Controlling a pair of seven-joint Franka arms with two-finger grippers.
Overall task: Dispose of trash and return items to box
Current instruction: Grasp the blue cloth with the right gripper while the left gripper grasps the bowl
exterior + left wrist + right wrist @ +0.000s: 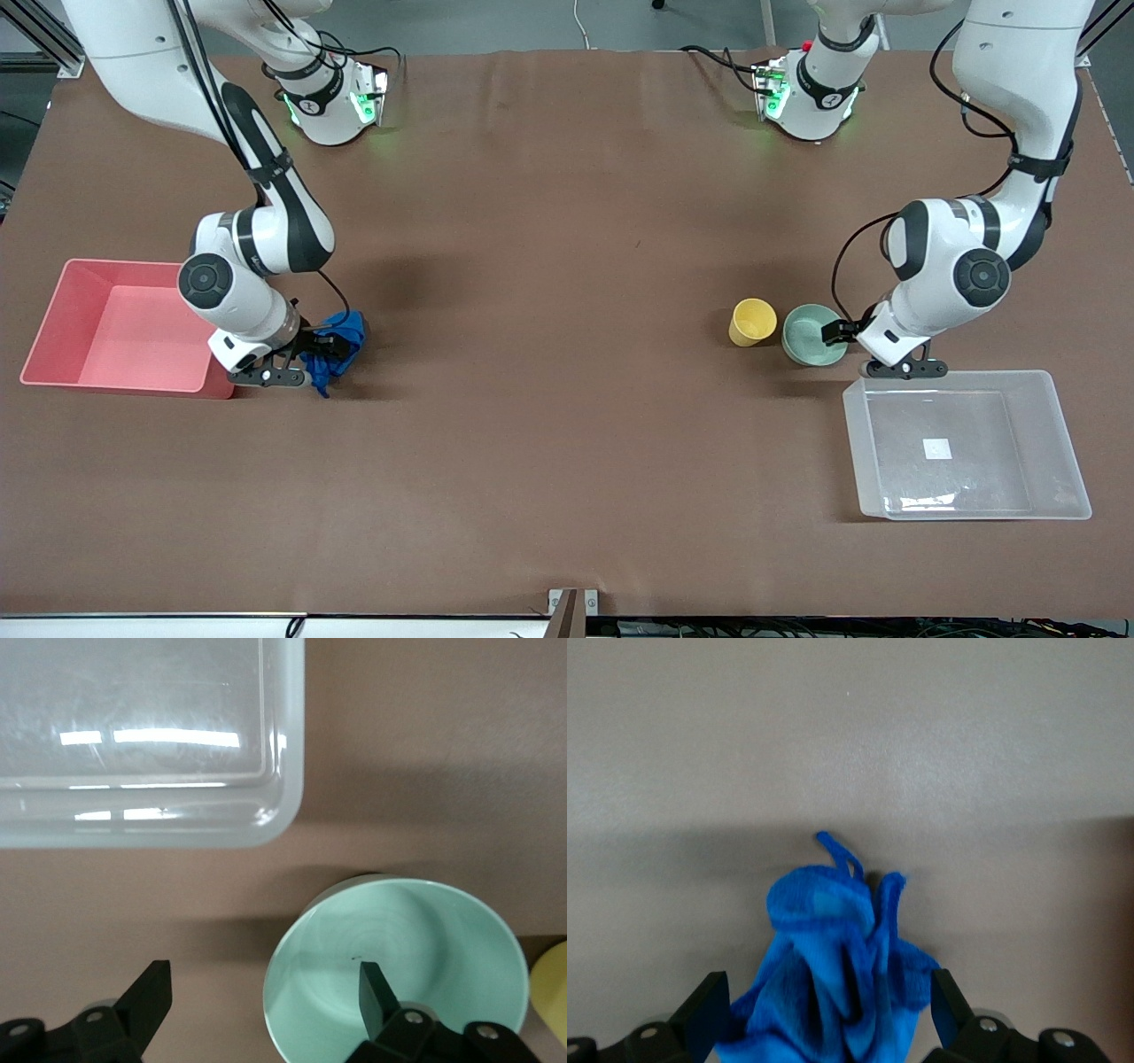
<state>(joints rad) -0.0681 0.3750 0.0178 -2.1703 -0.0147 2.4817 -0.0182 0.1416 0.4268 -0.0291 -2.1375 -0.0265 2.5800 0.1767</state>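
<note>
Both hands are down at the bench, one at the blue cloth and one at the green bowl.

The right hand (824, 1010) is spread wide with the blue cloth (337, 347) between its fingers (709, 1010), not yet clenched on it; the cloth lies on the bench (549, 266) just beside the pink bin (66, 310), at the right arm's end. The left hand (266, 1001) is also released, with one finger (374, 988) inside the green bowl (813, 335) and the other outside its rim. The yellow cup (752, 322) stands just beside the bowl. The clear box (1059, 443) sits near the bowl, nearer to the front camera, with a white label (937, 448) on its floor.
</note>
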